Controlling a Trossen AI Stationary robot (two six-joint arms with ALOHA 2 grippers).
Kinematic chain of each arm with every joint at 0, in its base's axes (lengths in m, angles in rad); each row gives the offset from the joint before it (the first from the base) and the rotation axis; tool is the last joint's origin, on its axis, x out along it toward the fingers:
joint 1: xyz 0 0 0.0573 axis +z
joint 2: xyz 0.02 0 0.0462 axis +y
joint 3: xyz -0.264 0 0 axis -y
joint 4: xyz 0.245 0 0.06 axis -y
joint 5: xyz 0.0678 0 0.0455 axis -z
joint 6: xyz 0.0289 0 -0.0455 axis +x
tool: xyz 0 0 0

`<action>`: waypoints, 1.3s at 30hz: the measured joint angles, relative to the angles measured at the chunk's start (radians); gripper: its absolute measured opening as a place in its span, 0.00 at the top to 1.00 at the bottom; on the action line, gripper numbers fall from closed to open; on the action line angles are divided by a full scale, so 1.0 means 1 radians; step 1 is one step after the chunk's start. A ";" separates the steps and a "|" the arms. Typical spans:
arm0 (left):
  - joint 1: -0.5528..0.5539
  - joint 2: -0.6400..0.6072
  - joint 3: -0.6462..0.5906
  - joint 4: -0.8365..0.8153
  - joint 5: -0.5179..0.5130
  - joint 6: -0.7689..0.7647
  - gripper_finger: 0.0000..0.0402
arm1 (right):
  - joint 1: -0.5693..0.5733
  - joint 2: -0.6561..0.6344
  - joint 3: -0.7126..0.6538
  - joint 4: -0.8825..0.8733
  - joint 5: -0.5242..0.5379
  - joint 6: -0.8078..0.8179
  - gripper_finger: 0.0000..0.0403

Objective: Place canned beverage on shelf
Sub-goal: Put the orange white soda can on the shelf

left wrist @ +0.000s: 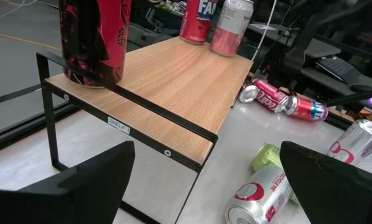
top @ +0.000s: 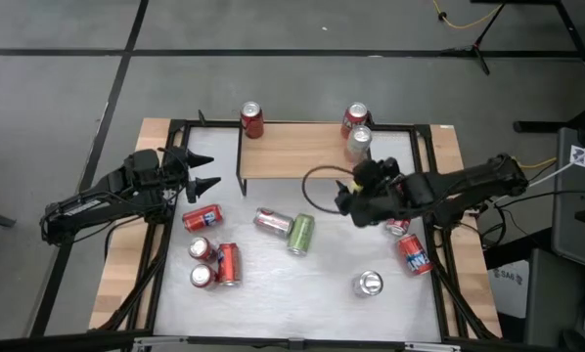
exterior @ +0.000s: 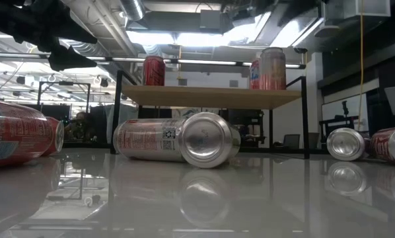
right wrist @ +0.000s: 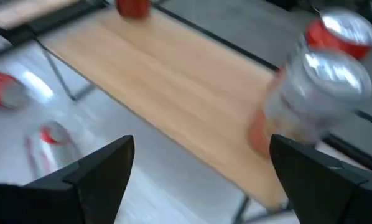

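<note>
**Cans on Shelf and Table, Both Grippers Empty**

White table with wooden edges carries the shelf at its 12 o'clock side. In the high view, a red can stands upright at the shelf's 9 o'clock end. Two more upright cans stand at the 3 o'clock end: a red can and, just beside it toward the table centre, a silver-pink can.

Loose cans lie on the table surface. A silver can and a green can lie on their sides, touching, near the table centre. A cluster of four red cans sits at 8 o'clock. One upright silver can stands at 5 o'clock, with two red cans lying at 4 o'clock.

Left gripper hovers at 9 o'clock of the shelf, fingers spread wide, holding nothing. Right gripper hovers just off the shelf's front edge near its 3 o'clock end, fingers wide apart, holding nothing; the silver-pink can shows beyond its fingertips in the right wrist view.
</note>
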 joint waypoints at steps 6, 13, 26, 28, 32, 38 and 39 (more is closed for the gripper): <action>0.000 0.000 0.000 0.000 0.000 0.000 0.01 | 0.003 0.001 -0.122 -0.008 -0.013 0.073 0.10; 0.000 0.000 0.000 0.000 0.000 0.001 0.01 | -0.041 0.000 -0.187 0.018 -0.018 0.047 0.10; 0.000 0.000 0.000 0.000 0.000 0.000 0.01 | -0.220 0.000 -0.199 0.199 -0.114 -0.187 0.10; 0.000 0.000 0.000 0.000 0.000 0.000 0.01 | -0.245 0.000 -0.199 0.197 -0.125 -0.190 0.10; 0.000 0.000 0.000 0.000 0.000 0.001 0.01 | -0.288 0.000 -0.199 0.197 -0.136 -0.211 0.10; 0.000 0.000 0.000 0.000 0.000 0.001 0.01 | -0.330 0.000 -0.199 0.197 -0.139 -0.222 0.10; 0.000 0.000 0.000 0.000 0.000 0.001 0.01 | -0.334 0.000 -0.199 0.197 -0.139 -0.227 0.10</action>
